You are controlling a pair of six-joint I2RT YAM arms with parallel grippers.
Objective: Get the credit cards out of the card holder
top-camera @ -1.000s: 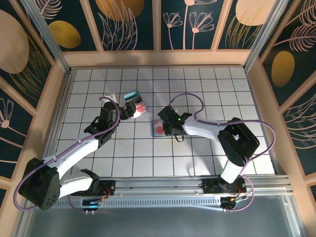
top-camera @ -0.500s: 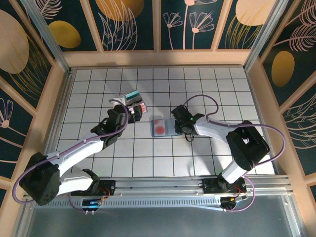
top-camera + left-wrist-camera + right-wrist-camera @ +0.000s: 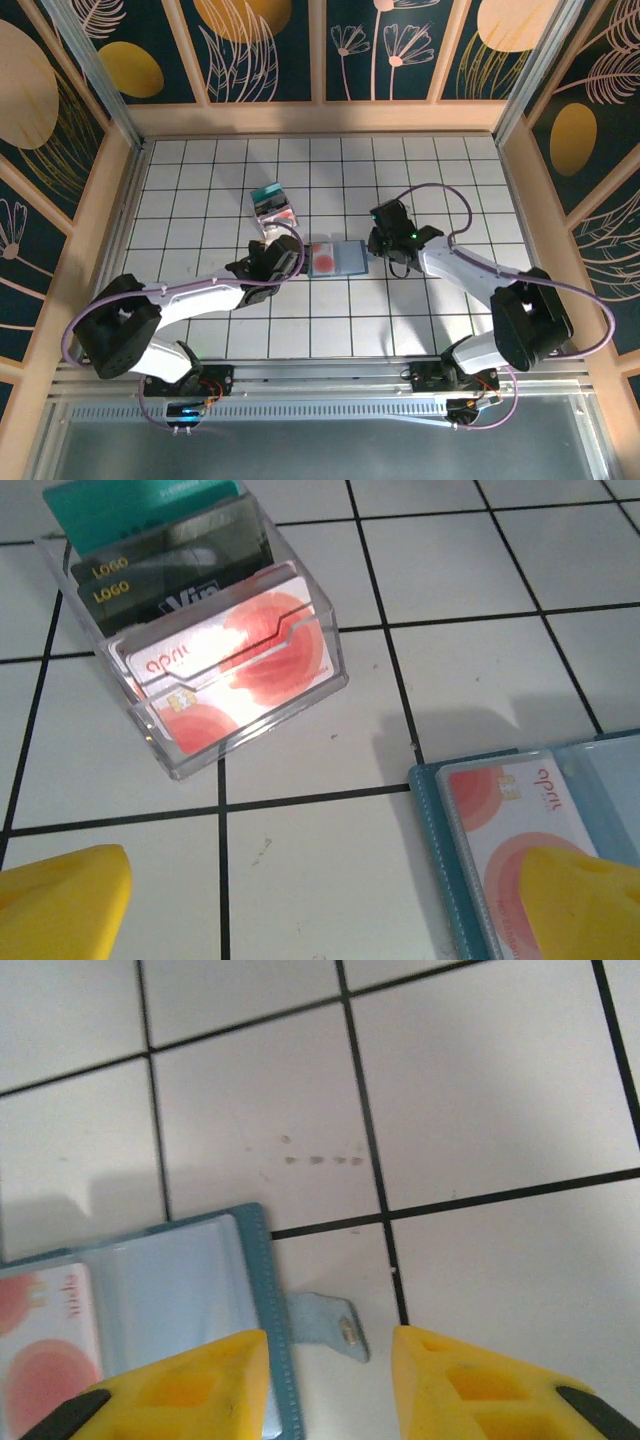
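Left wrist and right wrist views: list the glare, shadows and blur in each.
Left wrist view: glare whitens the front of the clear card stand and the red-pink card behind it; a soft shadow falls on the tile to its right; the left gripper looks blurred. Right wrist view: tiles and card holder sharp, the right gripper soft, a shadow above the holder.

The right gripper (image 3: 330, 1372) holds its two yellow fingers (image 3: 175, 1385) spread apart above the white tiled floor (image 3: 490, 1090). In the gap between them lies a small teal closing tab (image 3: 322, 1320) with a metal snap, sticking out from the open card holder (image 3: 190, 1285). The card holder extends leftward, and the left finger overlaps its teal edge. A red-pink credit card (image 3: 45, 1355) sits in its clear pocket, far left of the fingers. Faint specks (image 3: 320, 1158) mark the tile ahead.
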